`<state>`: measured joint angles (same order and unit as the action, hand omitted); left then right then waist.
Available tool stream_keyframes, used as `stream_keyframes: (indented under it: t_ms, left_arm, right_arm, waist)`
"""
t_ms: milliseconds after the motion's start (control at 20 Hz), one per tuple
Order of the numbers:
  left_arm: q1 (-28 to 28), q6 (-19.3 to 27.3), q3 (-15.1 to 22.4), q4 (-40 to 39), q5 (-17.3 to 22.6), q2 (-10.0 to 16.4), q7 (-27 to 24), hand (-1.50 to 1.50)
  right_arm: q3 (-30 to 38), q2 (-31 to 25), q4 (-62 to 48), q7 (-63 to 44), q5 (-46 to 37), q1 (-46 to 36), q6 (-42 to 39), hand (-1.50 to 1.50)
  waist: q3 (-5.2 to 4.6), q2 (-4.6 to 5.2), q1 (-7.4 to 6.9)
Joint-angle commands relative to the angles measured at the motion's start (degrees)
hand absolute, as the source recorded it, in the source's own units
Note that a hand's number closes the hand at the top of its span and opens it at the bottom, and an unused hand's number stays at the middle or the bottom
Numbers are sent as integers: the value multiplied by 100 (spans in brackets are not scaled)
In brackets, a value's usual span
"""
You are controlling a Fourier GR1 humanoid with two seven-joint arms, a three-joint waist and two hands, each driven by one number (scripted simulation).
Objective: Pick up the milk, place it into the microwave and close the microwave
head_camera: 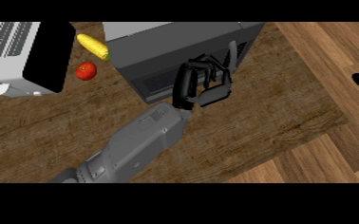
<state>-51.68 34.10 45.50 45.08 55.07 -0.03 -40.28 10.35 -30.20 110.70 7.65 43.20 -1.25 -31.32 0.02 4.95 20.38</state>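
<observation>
- though the milk is the thing to move, no part of it shows, and whether it sits inside the microwave cannot be told.
- microwave: grey box at the top middle of the counter, its dark-windowed door turned toward the view's bottom, slightly to the right, and lying against the body.
- left hand: up against the door's right part by the dark upright bar, fingers bent inward, half open, with nothing visible inside them.
- its grey forearm slants in from the lower left.
- just left of the microwave lies a yellow corn cob, with a red tomato near it, below.
- further left, at the edge, stands a grey and black appliance.
- at the right edge is a small dark shape, too little to identify.
</observation>
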Motion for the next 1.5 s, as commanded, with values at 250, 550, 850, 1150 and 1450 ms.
stream_keyframes:
  t_ms: [250, 550, 850, 1150, 1450]
  left_arm:
    - [-500, -123, -139, -479, 235, 2, 85, 150]
    - [-422, -144, -101, -537, 369, 2, -15, 150]
    - [-444, -184, -44, -619, 418, 2, -144, 150]
    - [-583, -161, 303, -835, 298, 3, -27, 150]
    - [-450, 168, 422, -1125, 422, 2, 188, 150]
  right_arm:
    - [-136, -156, 32, -193, 364, -40, -182, -150]
    - [-33, -283, -2, -234, 571, -63, -249, -150]
    - [-10, -439, 23, -334, 647, -115, -304, -150]
    - [13, -518, 25, -321, 908, -263, -421, -150]
    - [-85, -550, 73, -368, 1212, -239, -544, -150]
  waist:
    - [-10, 89, 58]
    - [-4, 104, 110]
    - [-10, 106, 65]
    - [19, 82, 43]
    - [16, 59, -83]
